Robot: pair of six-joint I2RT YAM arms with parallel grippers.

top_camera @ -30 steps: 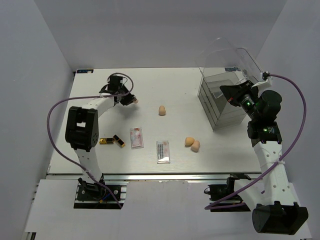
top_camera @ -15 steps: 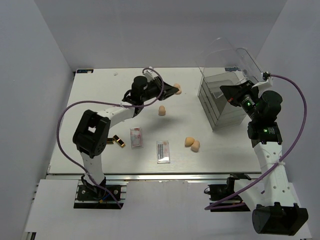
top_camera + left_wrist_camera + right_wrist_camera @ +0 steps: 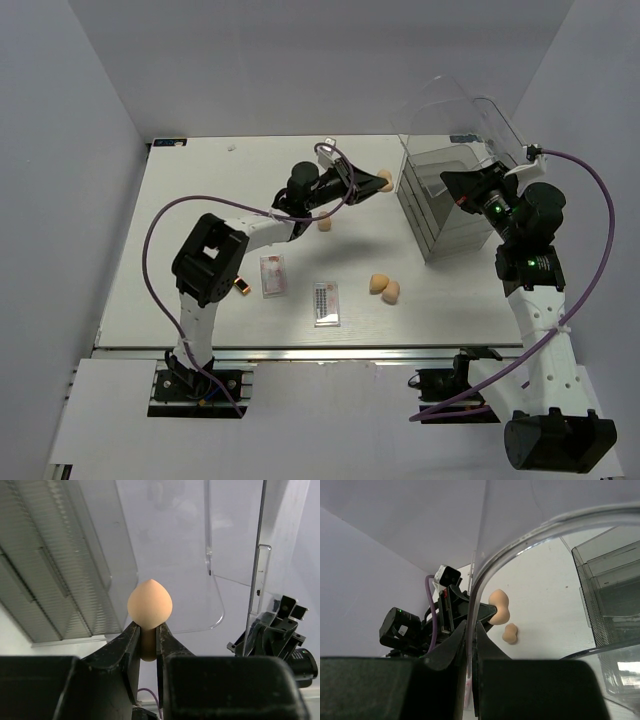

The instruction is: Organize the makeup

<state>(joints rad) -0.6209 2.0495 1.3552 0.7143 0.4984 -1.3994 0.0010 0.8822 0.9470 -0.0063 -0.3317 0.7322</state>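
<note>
Barely started: one sponge [image 3: 149,604] pinched in the left gripper [image 3: 148,631] near the drawer box [image 3: 435,210], its lid [image 3: 450,110] clamped up by the right gripper [image 3: 470,630], other sponges [image 3: 391,292], palettes [image 3: 273,275], lipstick [image 3: 243,288] loose on the table [image 3: 200,200]

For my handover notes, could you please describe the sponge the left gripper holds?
Find the clear drawer box at the far right of the table. Just left of it, the left gripper pinches a peach egg-shaped sponge. Unlike the three sponges lying on the table, it is held aloft.
</note>
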